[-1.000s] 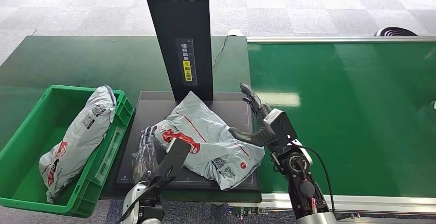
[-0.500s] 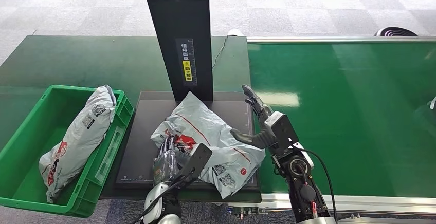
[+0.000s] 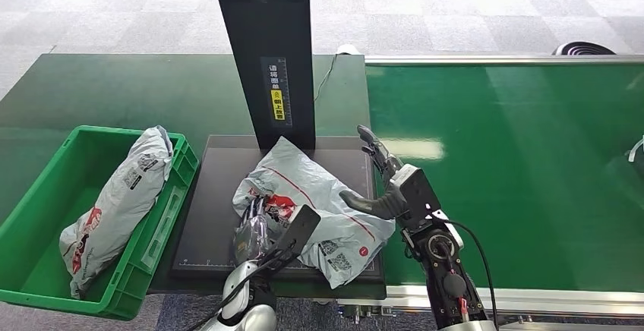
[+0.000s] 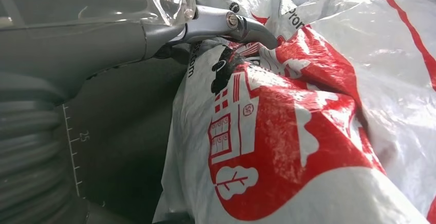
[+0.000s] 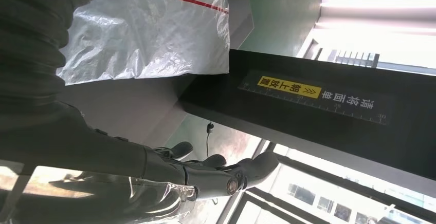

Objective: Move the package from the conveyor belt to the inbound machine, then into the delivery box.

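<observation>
Grey plastic with red print, the package (image 3: 315, 206) lies crumpled on the black scanner plate (image 3: 209, 194), just in front of the black column (image 3: 266, 50). The left hand (image 3: 254, 228) is at the package's near-left edge, its fingers (image 4: 226, 21) curling over the wrinkled film, which bunches up there; whether they actually pinch it I cannot tell. The right hand (image 3: 380, 175) hovers at the package's right side, fingers spread and holding nothing, its thumb reaching over the package. Left of the plate sits a green bin (image 3: 45, 217) with a second bag (image 3: 118, 194) leaning inside it. The conveyor belt (image 3: 516, 164) stretches to the right of the plate.
</observation>
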